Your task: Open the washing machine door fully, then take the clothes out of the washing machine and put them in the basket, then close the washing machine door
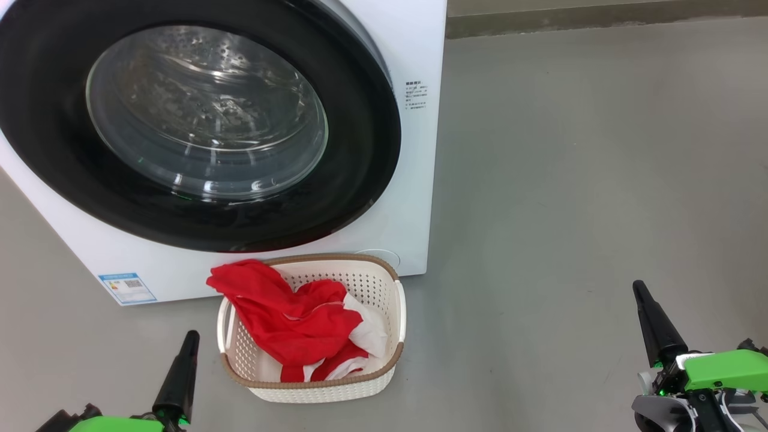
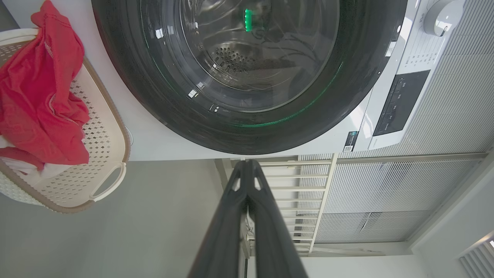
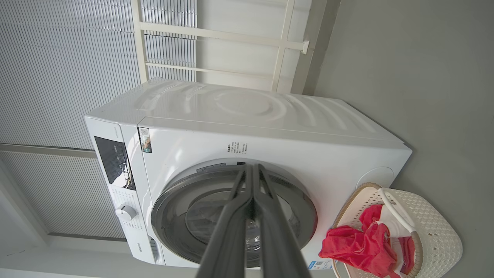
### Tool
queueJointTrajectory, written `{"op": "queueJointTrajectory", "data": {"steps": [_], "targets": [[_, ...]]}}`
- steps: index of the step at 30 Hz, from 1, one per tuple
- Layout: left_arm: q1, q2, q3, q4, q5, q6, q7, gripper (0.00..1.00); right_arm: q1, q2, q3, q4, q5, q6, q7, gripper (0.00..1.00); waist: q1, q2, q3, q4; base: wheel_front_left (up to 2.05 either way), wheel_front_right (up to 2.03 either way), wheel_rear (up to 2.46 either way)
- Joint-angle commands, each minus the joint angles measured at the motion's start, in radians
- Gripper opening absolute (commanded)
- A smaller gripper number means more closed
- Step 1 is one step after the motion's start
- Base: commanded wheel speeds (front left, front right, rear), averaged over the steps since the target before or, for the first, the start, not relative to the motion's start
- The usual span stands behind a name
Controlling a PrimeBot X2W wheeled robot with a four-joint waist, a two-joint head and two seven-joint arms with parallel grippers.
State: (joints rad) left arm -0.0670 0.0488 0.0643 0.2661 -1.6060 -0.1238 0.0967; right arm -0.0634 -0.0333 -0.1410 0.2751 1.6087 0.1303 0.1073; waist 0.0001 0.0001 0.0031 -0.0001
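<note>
**What I can't make out**

I lose the washing machine door (image 1: 366, 150) past the head view's top and left edges. Reflections on its glass (image 1: 252, 162) muddy the drum (image 1: 198, 90) behind. Print on the blue label (image 1: 128, 288) and the side notice (image 1: 416, 96) is too small for me to read. The clothes (image 1: 282, 318) cover the far left rim of the basket (image 1: 375, 288) and most of its floor.

On floor (image 1: 570, 180): basket (image 1: 324, 393). In basket: clothes (image 1: 288, 318), draped over far-left rim. Just behind basket: washing machine (image 1: 420, 120), washing machine door (image 1: 360, 150) shut. Near basket: left gripper (image 1: 192, 336); well apart: right gripper (image 1: 639, 287).
</note>
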Motion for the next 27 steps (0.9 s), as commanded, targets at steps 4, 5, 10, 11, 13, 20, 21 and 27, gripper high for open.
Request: {"op": "queueJointTrajectory", "data": {"steps": [4, 5, 10, 11, 13, 20, 21, 27], "targets": [[-0.040, 0.010, 0.038, -0.021, -0.012, -0.007, 0.007, 0.00, -0.045, -0.017, 0.027, -0.030, 0.000, 0.000, 0.006, 0.00, -0.0001, -0.0001, 0.000, 0.000, 0.00, 0.00, 0.00], [-0.040, 0.010, 0.038, -0.021, -0.012, -0.007, 0.007, 0.00, -0.045, -0.017, 0.027, -0.030, 0.000, 0.000, 0.006, 0.00, -0.0001, -0.0001, 0.000, 0.000, 0.00, 0.00, 0.00], [-0.040, 0.010, 0.039, -0.021, -0.012, -0.007, 0.008, 0.00, -0.045, -0.017, 0.027, -0.030, 0.000, 0.000, 0.006, 0.00, -0.0001, -0.0001, 0.000, 0.000, 0.00, 0.00, 0.00], [-0.040, 0.010, 0.039, -0.021, -0.011, -0.007, 0.008, 0.00, -0.045, -0.017, 0.027, -0.030, 0.000, 0.000, 0.006, 0.00, -0.0001, -0.0001, 0.000, 0.000, 0.00, 0.00, 0.00], [-0.040, 0.009, 0.039, -0.021, -0.011, -0.007, 0.008, 0.00, -0.045, -0.017, 0.027, -0.030, 0.000, 0.000, 0.006, 0.00, -0.0001, -0.0001, 0.000, 0.000, 0.00, 0.00, 0.00], [-0.040, 0.009, 0.040, -0.021, -0.010, -0.007, 0.009, 0.00, -0.045, -0.017, 0.027, -0.030, 0.000, 0.000, 0.006, 0.00, -0.0001, -0.0001, 0.000, 0.000, 0.00, 0.00, 0.00], [-0.040, 0.008, 0.040, -0.021, -0.010, -0.007, 0.009, 0.00, -0.045, -0.017, 0.027, -0.030, 0.000, 0.000, 0.006, 0.00, -0.0001, -0.0001, 0.000, 0.000, 0.00, 0.00, 0.00], [-0.040, 0.008, 0.041, -0.021, -0.009, -0.007, 0.010, 0.00, -0.045, -0.017, 0.027, -0.030, 0.000, 0.000, 0.006, 0.00, -0.0001, -0.0001, 0.000, 0.000, 0.00, 0.00, 0.00]]}}
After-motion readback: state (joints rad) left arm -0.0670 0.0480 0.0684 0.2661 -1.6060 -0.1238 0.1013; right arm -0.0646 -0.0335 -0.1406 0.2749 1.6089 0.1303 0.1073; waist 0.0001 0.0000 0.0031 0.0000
